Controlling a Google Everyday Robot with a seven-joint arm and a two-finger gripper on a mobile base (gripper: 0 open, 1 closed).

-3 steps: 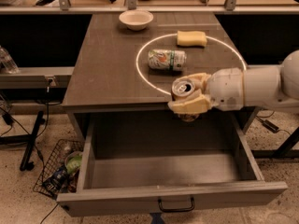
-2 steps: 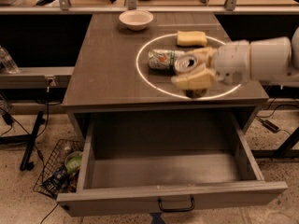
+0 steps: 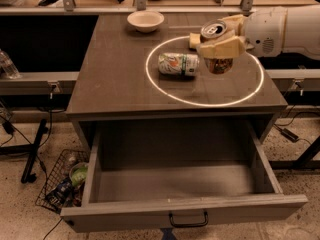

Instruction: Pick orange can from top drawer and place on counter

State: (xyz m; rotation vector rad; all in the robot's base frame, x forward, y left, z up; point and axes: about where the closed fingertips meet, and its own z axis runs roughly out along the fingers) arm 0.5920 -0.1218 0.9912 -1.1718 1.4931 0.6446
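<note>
The gripper [image 3: 222,46], clasping the orange can [image 3: 219,64], hangs over the far side of the circle [image 3: 205,104]. Inside the circle a green can [image 3: 178,64] lies left of centre; a sponge [image 3: 193,40] sits at its far edge. The circle's near half is bare counter [image 3: 115,84]. A bowl [image 3: 145,20] stands outside it, far-left.

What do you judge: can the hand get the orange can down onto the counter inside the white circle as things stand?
Probably yes. The hand, shut on the orange can, hangs over the counter inside the circle; the wood below looks bare, and the white-and-green can lies apart, beside it.
</note>
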